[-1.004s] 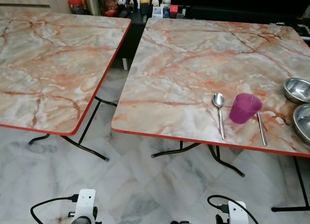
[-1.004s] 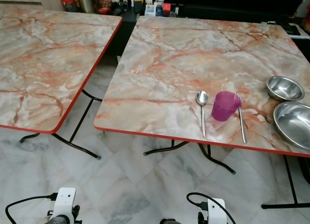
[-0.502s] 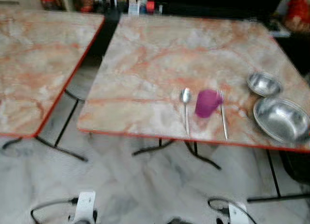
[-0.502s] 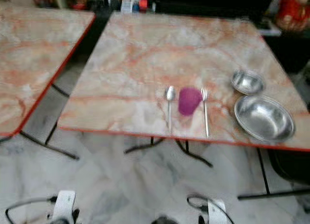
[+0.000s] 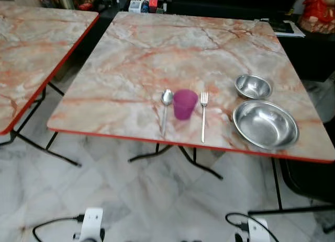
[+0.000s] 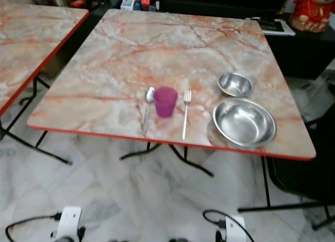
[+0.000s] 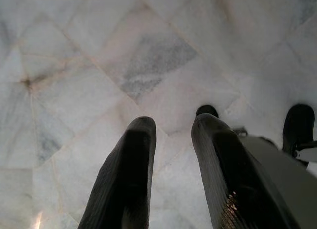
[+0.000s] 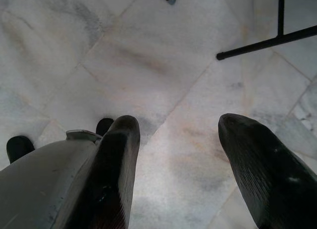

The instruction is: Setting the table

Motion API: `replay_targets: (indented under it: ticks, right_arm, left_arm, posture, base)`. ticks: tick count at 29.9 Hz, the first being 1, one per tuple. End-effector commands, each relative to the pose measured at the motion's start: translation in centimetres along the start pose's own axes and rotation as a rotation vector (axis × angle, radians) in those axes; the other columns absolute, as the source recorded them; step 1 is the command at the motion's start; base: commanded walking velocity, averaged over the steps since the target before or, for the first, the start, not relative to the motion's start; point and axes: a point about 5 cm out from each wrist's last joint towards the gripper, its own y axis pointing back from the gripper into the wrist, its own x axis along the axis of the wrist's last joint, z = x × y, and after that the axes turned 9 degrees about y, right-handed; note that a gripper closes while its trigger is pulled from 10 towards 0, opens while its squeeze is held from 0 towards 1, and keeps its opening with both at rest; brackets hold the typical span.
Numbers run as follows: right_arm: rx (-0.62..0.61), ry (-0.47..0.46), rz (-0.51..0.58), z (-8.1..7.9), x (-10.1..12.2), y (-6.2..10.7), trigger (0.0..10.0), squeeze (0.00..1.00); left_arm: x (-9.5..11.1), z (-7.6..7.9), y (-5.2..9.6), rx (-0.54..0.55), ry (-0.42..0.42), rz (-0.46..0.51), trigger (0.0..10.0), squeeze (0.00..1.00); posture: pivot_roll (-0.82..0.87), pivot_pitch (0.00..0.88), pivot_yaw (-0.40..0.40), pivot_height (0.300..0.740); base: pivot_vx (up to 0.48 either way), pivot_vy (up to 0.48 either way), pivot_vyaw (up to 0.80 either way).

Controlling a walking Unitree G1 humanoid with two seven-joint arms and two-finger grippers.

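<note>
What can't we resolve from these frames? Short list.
- Items on the dark shelf behind the table: too small in the eye views and cut by the top edge.
- Red figure at the far right: cut by the top edge.
- Purple cup contents: its inside is not readable at this angle.
- Left gripper and right gripper: both hang open over the floor tiles; arms above them are out of frame.

Cup (image 5: 185, 103) between spoon (image 5: 166, 107) and fork (image 5: 203, 114); bowls (image 5: 265, 123) right.
</note>
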Motion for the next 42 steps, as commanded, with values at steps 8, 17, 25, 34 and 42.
replay_targets:
  ticks: [8,17,25,34,42]
  right_arm:
    - [-0.017,-0.018,0.023,0.1,-0.2,0.2,10.0,0.00]
    - [0.013,0.021,0.069,-0.1,0.2,0.2,10.0,0.00]
    - [-0.006,-0.034,0.122,-0.1,0.7,0.3,10.0,0.00]
    - [-0.049,-0.084,0.164,0.1,1.0,0.3,10.0,0.00]
    - [-0.210,-0.142,0.118,0.8,0.3,0.5,10.0,0.00]
  left_arm:
    - [-0.8,-0.2,0.2,-0.002,-0.024,-0.027,10.0,0.00]
    - [-0.8,-0.3,0.2,-0.002,-0.031,-0.027,10.0,0.00]
    - [-0.7,-0.2,0.1,-0.010,-0.037,-0.026,10.0,0.00]
    - [-0.8,-0.1,0.2,-0.011,-0.036,-0.032,10.0,0.00]
    - [-0.9,-0.2,0.2,-0.008,-0.041,-0.037,10.0,0.00]
  posture:
    - [-0.06,0.149,-0.020,0.740]
    - [-0.06,0.139,-0.022,0.740]
    - [-0.09,0.151,-0.011,0.740]
    - [-0.08,0.156,-0.006,0.740]
    - [-0.09,0.161,-0.001,0.740]
  base:
    - [0.000,0.000,0.00]
    - [0.000,0.000,0.00]
    - [0.000,0.000,0.00]
    - [0.000,0.000,0.00]
    - [0.000,0.000,0.00]
